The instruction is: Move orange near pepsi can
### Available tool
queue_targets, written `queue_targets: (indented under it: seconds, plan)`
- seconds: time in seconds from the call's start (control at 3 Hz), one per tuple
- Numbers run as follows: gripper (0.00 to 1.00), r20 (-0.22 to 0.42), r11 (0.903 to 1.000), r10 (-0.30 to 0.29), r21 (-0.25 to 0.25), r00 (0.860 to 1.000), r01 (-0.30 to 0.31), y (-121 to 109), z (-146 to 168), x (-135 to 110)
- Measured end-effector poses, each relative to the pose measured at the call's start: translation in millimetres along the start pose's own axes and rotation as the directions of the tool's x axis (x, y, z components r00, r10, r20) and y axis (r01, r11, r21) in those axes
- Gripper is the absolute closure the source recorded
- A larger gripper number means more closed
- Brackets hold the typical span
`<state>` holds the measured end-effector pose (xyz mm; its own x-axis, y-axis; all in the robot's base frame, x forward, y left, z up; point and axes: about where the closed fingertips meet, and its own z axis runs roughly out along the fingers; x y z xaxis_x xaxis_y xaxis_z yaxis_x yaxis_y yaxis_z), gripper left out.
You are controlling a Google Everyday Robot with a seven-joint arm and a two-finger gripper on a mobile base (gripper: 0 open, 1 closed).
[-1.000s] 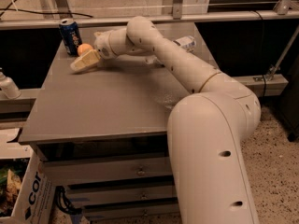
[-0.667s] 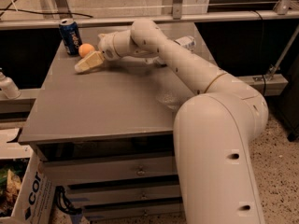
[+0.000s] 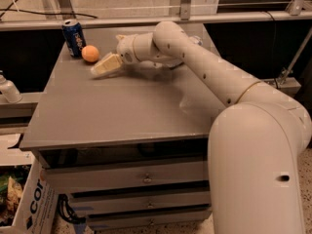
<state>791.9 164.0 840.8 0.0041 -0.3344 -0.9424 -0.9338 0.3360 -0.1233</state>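
Bench (image 3: 122, 106): top smooth, matt grey-brown, faint sheen only. Drawer fronts (image 3: 146, 177) below look like painted metal, dull. Pepsi can (image 3: 73, 38): metal, glossy dark blue print, bare silver top. Orange (image 3: 90, 53): matt skin, no highlight. Arm (image 3: 219, 77): smooth cream plastic shell, satin finish. Hand (image 3: 100, 68), low over the bench just beside the orange: pale yellowish, matt, material uncertain. Box (image 3: 34, 204) at lower left: printed white cardboard. Bottle (image 3: 7, 89) at left edge: pale plastic.

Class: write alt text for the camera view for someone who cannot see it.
An orange sits beside a pepsi can at the far left corner of a grey table. The robot's gripper is beside the orange, not holding it.
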Motion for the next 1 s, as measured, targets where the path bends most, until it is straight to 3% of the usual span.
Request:
queue_targets:
  seconds: [0.67,1.0]
  plan:
    - [0.00,0.051,0.9988,-0.046,0.017,0.998,0.046,7,-58,-31]
    - [0.00,0.048,0.9991,-0.037,-0.019,0.998,0.038,49,-102,-27]
